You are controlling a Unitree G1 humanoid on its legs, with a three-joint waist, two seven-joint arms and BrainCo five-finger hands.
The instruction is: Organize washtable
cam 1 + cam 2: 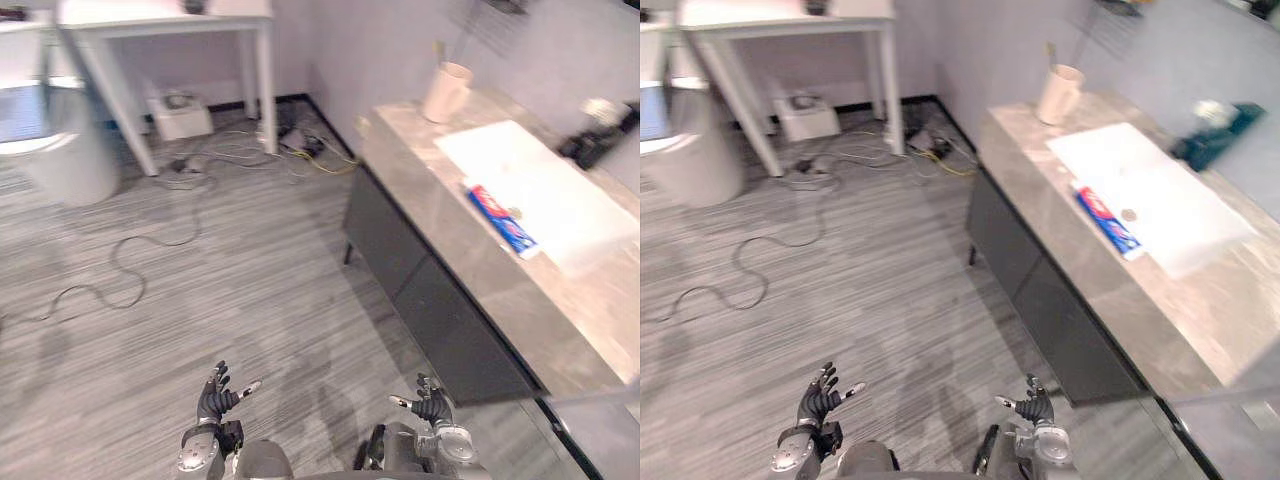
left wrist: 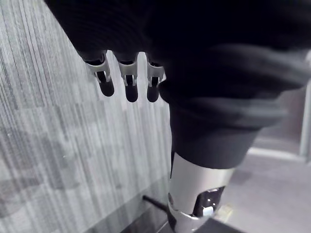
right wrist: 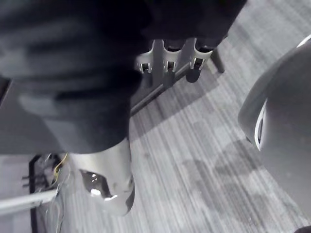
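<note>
The washtable (image 1: 440, 215) is a stone-topped counter on a dark cabinet, running along the right wall. On it lies a red and blue toothpaste tube (image 1: 503, 221) at the near edge of a white basin (image 1: 540, 190). A beige cup (image 1: 446, 92) with a toothbrush stands at the counter's far end. A dark object with something white on it (image 1: 598, 140) sits behind the basin. My left hand (image 1: 216, 396) and right hand (image 1: 431, 405) hang low over the floor, well short of the counter, both open and holding nothing.
A white table (image 1: 170, 40) stands at the back left, with a white box (image 1: 180, 113) and loose cables (image 1: 230, 155) on the floor below it. A white rounded bin (image 1: 60, 150) stands at the far left. Grey striped floor lies between me and the counter.
</note>
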